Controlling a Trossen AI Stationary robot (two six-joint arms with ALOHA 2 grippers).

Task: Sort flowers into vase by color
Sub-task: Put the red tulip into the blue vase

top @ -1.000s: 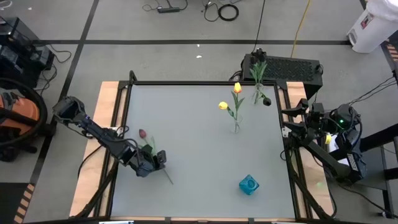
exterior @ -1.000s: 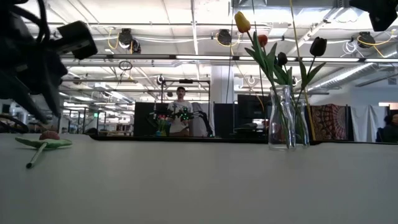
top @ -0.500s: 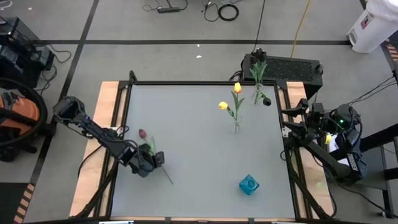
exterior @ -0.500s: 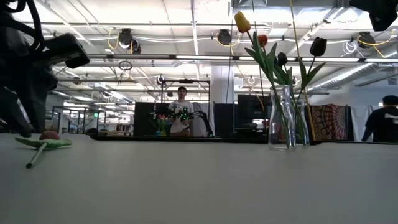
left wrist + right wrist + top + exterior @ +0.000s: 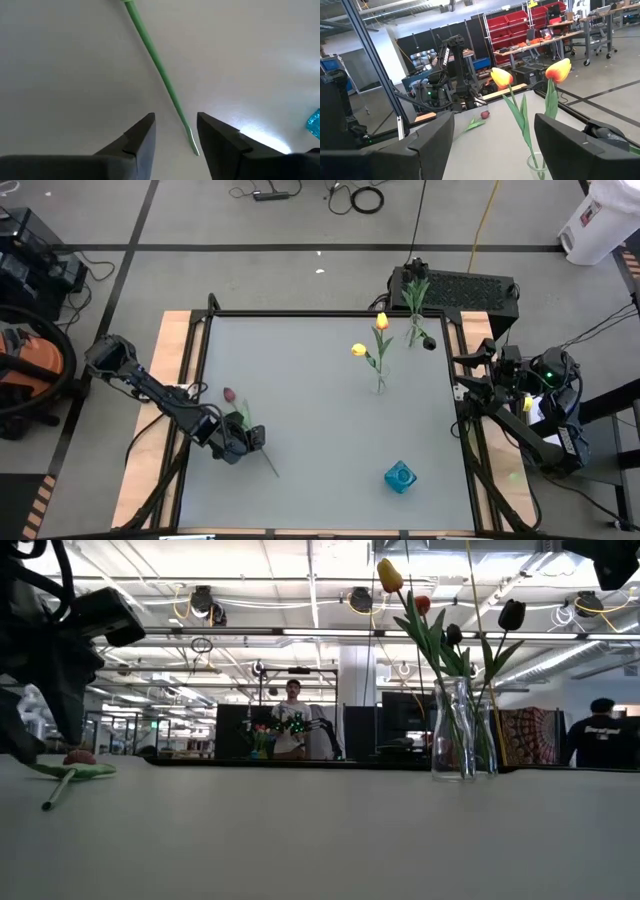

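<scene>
The left gripper [image 5: 256, 437] is held low over the table [image 5: 320, 430], near its left edge, fingers [image 5: 142, 135] spread apart and grasping nothing; the green stem [image 5: 160, 75] of the red tulip [image 5: 229, 394] is seen lying flat between and beyond them. The tulip is laid on the table, bud pointing away from the gripper. Two yellow tulips [image 5: 380, 322] are stood in a vase [image 5: 380, 383]; dark ones are held in a second vase [image 5: 415, 332]. The right gripper [image 5: 470, 375] is parked at the right edge, released.
</scene>
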